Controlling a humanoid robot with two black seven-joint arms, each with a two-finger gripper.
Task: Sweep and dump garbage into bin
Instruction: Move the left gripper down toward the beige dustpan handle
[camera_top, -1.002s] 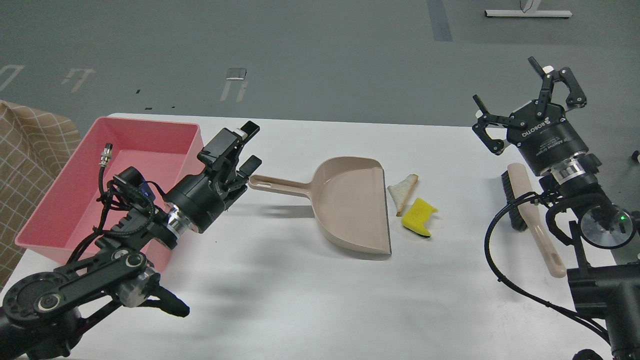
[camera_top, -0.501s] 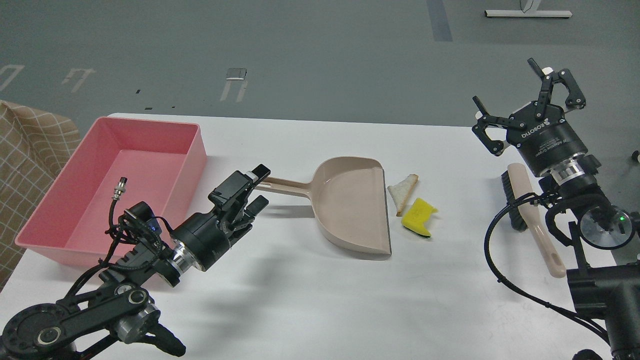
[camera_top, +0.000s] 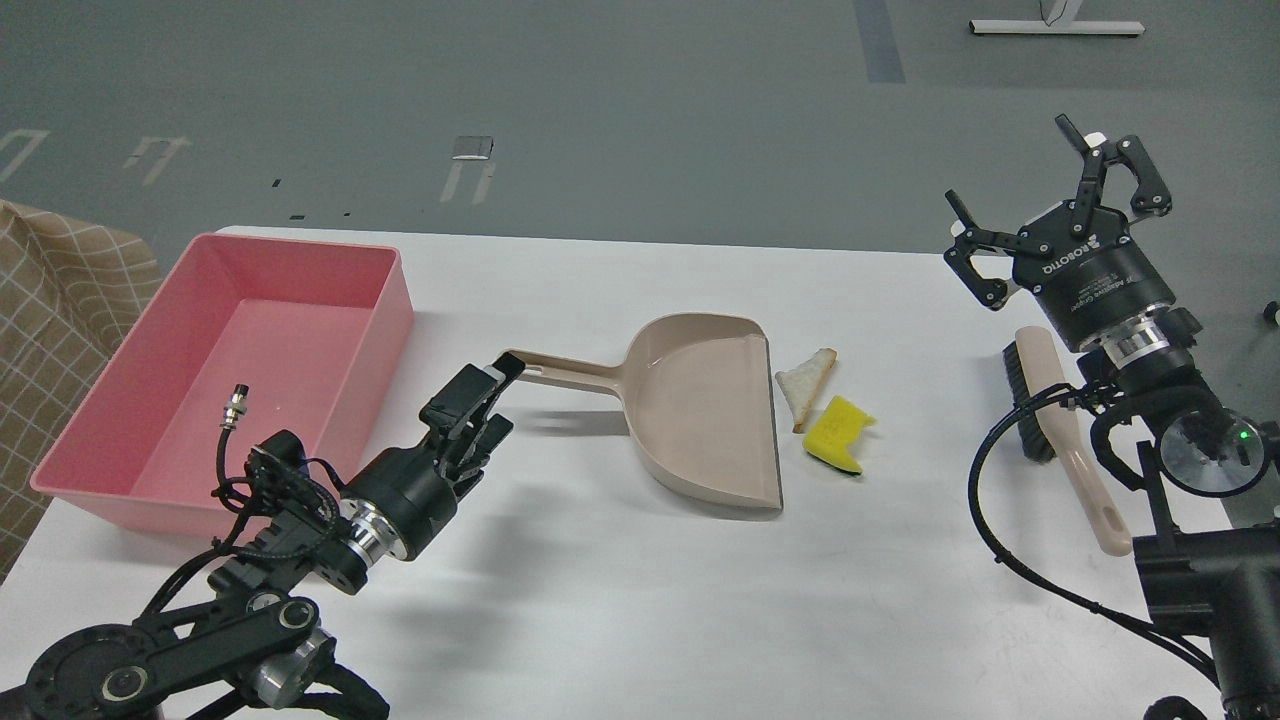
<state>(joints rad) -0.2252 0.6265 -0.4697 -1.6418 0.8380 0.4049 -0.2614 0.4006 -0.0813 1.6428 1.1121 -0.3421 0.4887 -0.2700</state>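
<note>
The garbage lies on the white table just right of the beige dustpan (camera_top: 700, 410): a white triangular bread piece (camera_top: 805, 385) with brown crust, and a yellow sponge chunk (camera_top: 838, 432) with dark green backing in front of it. The pink bin (camera_top: 392, 300) stands at the table's left and is empty. My left gripper (camera_top: 500, 396) is open, low over the table at the end of the dustpan's handle (camera_top: 560, 370), holding nothing. My right gripper (camera_top: 1020, 175) is wide open and raised at the far right, above the brush (camera_top: 1068, 450).
The beige hand brush with black bristles lies at the table's right edge, partly behind my right arm. A checked brown cloth (camera_top: 50, 300) hangs left of the bin. The table's front middle (camera_top: 650, 600) is bare white surface.
My left gripper has moved down and a little toward the front, from above the end of the dustpan's handle to just in front of it. The right arm, dustpan and garbage have not moved.
</note>
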